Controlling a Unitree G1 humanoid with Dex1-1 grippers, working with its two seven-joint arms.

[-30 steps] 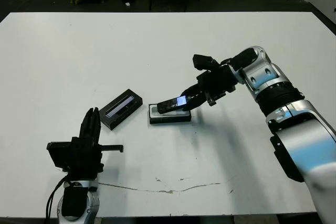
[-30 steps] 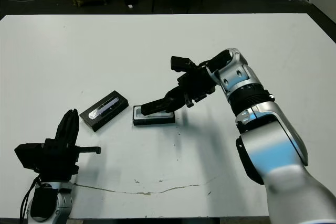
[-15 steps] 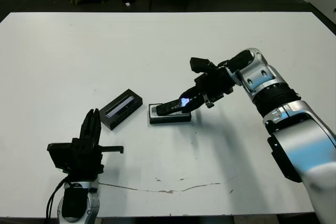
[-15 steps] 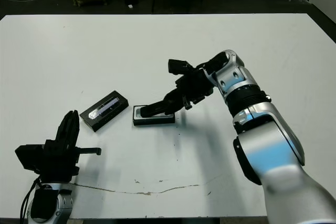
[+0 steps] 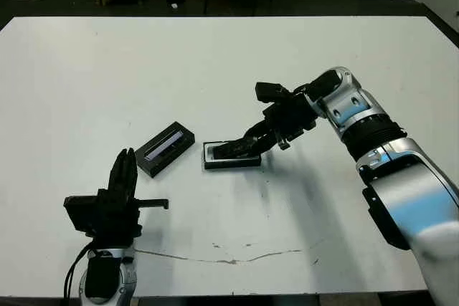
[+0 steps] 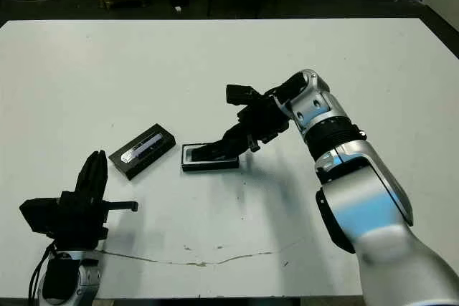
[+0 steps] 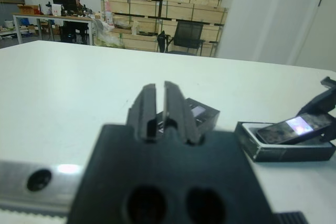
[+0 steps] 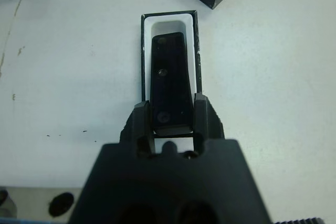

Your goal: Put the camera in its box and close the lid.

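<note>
White table (image 5: 215, 55) fills frame. Lid (image 5: 166, 149) left of centre, box (image 5: 231, 155) at centre, just beside it. Right gripper (image 8: 169, 115) clamps camera (image 8: 169, 83), tilted into box. Left gripper (image 7: 157, 109) lower left, fingers nearly together, holding nothing.

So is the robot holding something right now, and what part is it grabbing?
Yes. The right gripper holds the camera by its near end, fingers on its two long sides, over the box. The left gripper holds nothing.
</note>
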